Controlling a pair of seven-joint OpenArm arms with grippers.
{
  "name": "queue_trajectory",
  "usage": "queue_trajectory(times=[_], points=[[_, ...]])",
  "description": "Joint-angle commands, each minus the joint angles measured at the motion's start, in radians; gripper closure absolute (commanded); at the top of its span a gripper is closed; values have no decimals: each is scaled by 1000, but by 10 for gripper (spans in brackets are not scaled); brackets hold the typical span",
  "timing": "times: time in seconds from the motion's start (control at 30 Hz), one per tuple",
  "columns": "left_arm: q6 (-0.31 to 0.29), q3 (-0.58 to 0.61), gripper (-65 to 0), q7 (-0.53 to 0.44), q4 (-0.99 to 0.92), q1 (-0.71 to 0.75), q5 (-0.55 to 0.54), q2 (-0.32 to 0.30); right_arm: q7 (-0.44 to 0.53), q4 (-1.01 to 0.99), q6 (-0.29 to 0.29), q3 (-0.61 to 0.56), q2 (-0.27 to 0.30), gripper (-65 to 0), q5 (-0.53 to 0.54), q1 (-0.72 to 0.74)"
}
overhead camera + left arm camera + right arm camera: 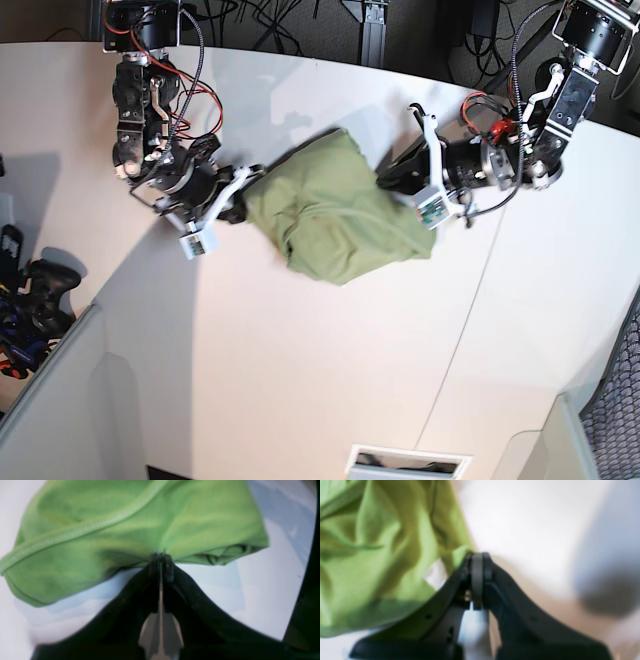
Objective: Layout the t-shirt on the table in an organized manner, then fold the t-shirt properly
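Grippers (161,555) (477,555), two, both apparently pinch one t-shirt (335,205) above one table (300,380).

Two black arms (150,120) with white brackets, red and black cables, black curved pincers (161,556).

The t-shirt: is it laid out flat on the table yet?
No, in the base view the t-shirt is bunched and wrinkled, held up above the table between the two grippers, with no sleeves spread out.

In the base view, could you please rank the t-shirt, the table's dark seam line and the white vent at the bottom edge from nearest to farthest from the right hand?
From the right hand:
1. t-shirt, touching it, mid-table.
2. seam line, beyond the shirt, on the view's right.
3. white vent, at the bottom edge.
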Motion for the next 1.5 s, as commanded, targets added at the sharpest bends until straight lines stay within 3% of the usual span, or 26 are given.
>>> queue_trajectory(times=[0.0, 0.23, 0.6, 0.9, 1.17, 1.47], points=[[-11, -6, -17, -31, -2, -32, -8, -3, 2, 19, 4, 6, 10, 0, 11, 7], [-11, -6, -17, -35, -103, -145, -6, -3, 2, 30, 5, 6, -9, 0, 82, -53], [-11, -6, -17, -87, -318, -309, 6, -3, 1, 168, 5, 6, -139, 0, 59, -117], [-11, -50, -18, -85, -310, -329, -38, -40, 2, 214, 4, 21, -141, 0, -24, -119], [-11, -216, -18, 89, -19, -186, -238, -131, -4, 302, 5, 133, -100, 0, 4, -122], [-11, -409, -18, 123, 261, 182, -272, -208, -49, 381, 5, 287, -23, 0, 108, -264]])
